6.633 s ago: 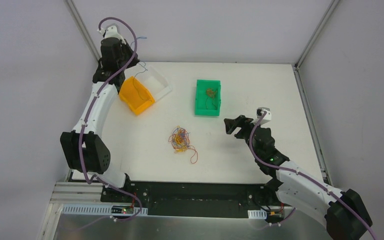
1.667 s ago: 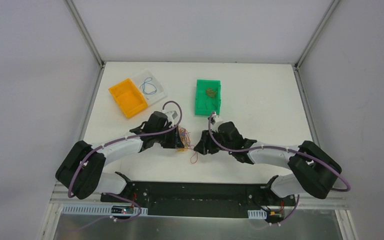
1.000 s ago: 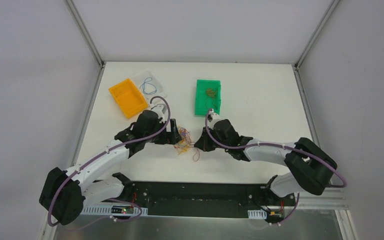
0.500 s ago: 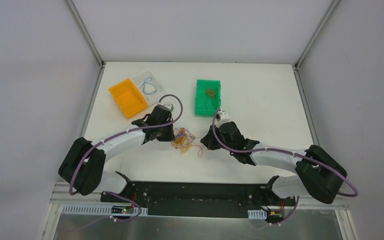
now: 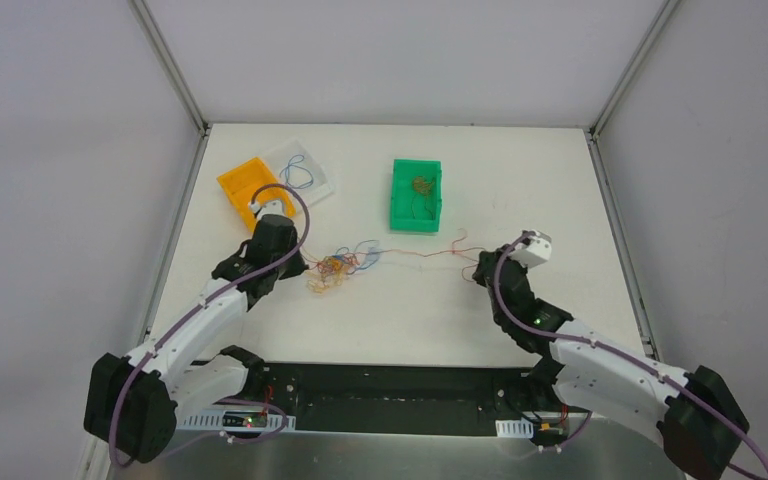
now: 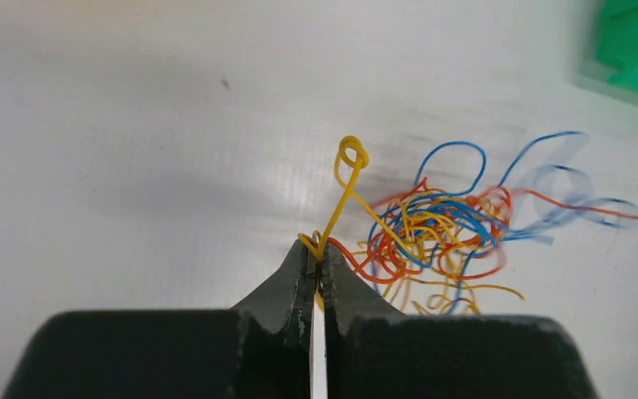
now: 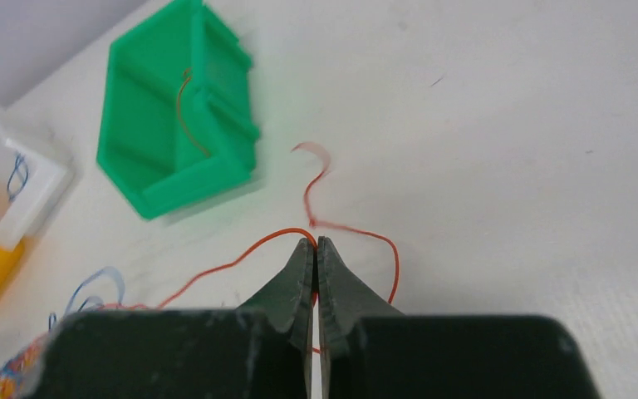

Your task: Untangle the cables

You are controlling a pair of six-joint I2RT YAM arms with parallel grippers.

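The left gripper is clamping tight on a yellow strand, which is rising from the fingertips and ending in a small loop. That strand is running back into the cables, a tangle of orange, blue and yellow wire lying on the table just beyond the left jaws.

The right gripper is pinching an orange strand. This strand is stretching across the table from the tangle to the right fingertips, and its free end is curling past them.

Containers:
- The green bin is standing at the far middle of the table and is holding a brownish wad of wire.
- The orange bin is sitting at the far left, partly hidden by the left arm, and its contents cannot be told.
- The clear tray is touching the orange bin and is holding a blue wire.
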